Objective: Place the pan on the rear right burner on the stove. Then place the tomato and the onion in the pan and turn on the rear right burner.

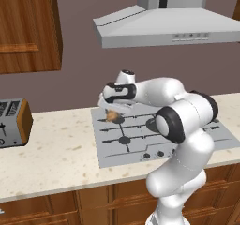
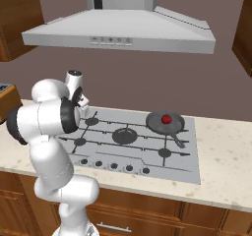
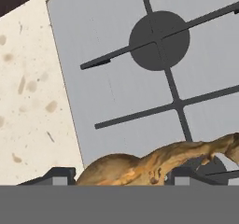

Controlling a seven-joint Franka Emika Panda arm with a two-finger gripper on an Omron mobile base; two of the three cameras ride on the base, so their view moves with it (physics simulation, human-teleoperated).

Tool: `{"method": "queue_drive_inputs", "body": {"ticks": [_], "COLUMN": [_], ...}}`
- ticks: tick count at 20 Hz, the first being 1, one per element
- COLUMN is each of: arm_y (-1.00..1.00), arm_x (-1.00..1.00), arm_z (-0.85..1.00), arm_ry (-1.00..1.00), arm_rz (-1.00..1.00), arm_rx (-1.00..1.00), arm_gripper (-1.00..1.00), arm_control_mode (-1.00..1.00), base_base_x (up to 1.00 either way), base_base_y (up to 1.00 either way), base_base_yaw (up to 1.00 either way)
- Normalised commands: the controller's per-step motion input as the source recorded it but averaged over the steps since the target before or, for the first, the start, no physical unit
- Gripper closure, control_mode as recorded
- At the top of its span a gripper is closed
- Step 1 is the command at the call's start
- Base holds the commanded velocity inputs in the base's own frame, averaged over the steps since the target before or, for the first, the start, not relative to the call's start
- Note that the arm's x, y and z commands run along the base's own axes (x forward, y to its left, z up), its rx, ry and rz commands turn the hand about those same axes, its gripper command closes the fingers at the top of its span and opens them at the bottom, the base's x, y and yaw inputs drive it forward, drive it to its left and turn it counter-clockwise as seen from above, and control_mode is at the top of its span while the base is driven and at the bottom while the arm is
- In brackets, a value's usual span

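Pincer (image 3: pixel 116 176) clamped on the onion (image 3: pixel 140 167), hovering above the stove (image 3: pixel 116 92) at its rear left corner, close to the counter (image 3: pixel 28 101). Stem end pointing sideways past one fingertip. Pan (image 2: pixel 165 123) with tomato (image 2: pixel 167 118) well off toward the rear right; probably a long sideways carry ahead.
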Motion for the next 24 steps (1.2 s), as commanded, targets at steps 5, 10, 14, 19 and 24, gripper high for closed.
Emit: {"method": "queue_drive_inputs", "body": {"ticks": [5, 10, 14, 19, 24], "arm_y": [-0.60, -0.66, -0.64, -0.60, -0.58], "arm_x": [0.00, 0.00, 0.00, 0.00, 0.01], "arm_z": [0.28, 0.18, 0.02, 0.00, 0.00], "arm_ry": [0.00, 0.00, 0.00, 0.00, 0.00], "arm_rz": [-0.01, 0.00, 0.00, 0.00, 0.00], "arm_rx": [0.00, 0.00, 0.00, 0.00, 0.00], "arm_gripper": [1.00, 1.00, 1.00, 1.00, 1.00], "arm_control_mode": [-1.00, -1.00, -1.00, -1.00, -1.00], "base_base_x": [0.00, 0.00, 0.00, 0.00, 0.00], "base_base_y": [0.00, 0.00, 0.00, 0.00, 0.00], "base_base_yaw": [0.00, 0.00, 0.00, 0.00, 0.00]}}
